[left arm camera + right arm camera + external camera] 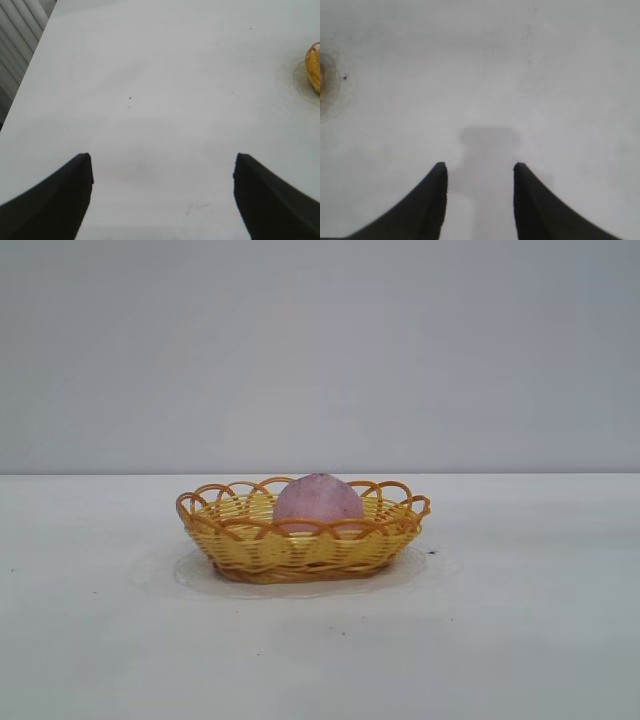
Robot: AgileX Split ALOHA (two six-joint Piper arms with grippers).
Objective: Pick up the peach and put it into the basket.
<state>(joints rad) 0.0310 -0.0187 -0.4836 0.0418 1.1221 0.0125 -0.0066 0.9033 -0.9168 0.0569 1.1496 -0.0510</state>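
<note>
The pinkish-purple peach (pixel 317 502) sits inside the yellow wicker basket (pixel 300 550) at the middle of the white table. Neither arm shows in the exterior view. My left gripper (pixel 162 159) is open and empty over bare table; an edge of the basket (pixel 314 67) shows far off at the side of its view. My right gripper (pixel 480 167) is open and empty over bare table, with its shadow on the surface below. A sliver of the basket (pixel 322 80) shows at the edge of its view.
The white table (pixel 520 640) spreads around the basket, with a grey wall behind it. In the left wrist view the table edge (pixel 30 65) and pale slats beyond it show.
</note>
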